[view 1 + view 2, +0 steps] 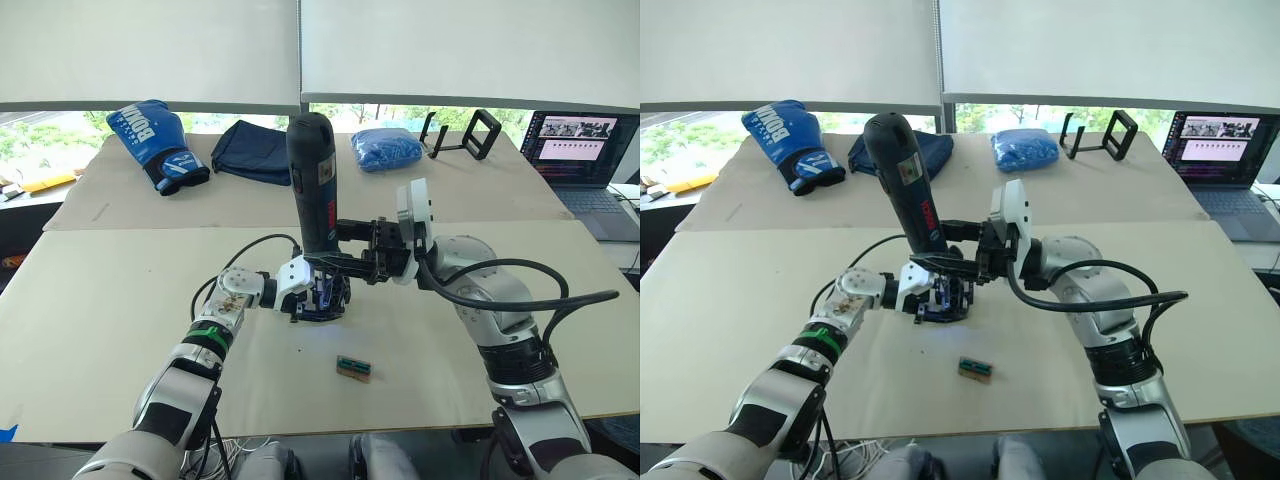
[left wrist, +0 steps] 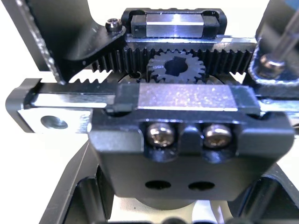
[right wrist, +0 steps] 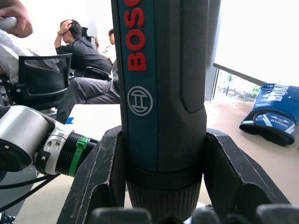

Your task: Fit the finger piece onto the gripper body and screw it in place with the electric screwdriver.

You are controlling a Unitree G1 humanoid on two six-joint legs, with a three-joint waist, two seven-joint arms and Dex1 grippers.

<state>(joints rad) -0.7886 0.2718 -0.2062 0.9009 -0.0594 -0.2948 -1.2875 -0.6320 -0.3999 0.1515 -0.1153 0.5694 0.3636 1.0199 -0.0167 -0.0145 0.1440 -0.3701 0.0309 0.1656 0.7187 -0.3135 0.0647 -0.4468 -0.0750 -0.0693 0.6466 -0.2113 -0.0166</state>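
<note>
The right gripper (image 1: 345, 246) is clamping the electric screwdriver (image 1: 312, 180) upright over the gripper body (image 1: 322, 297), which the left gripper (image 1: 300, 290) is gripping at mid-table. The finger piece (image 2: 191, 158) is sitting in place with two screws, so driving seems underway. The table (image 1: 100, 300) is offering wide room around.

A black electric screwdriver (image 1: 312, 185) with red lettering, a blue boxing glove (image 1: 158, 143) with white print, and a green-and-tan block (image 1: 353, 368) on a beige bench (image 1: 100, 300).
</note>
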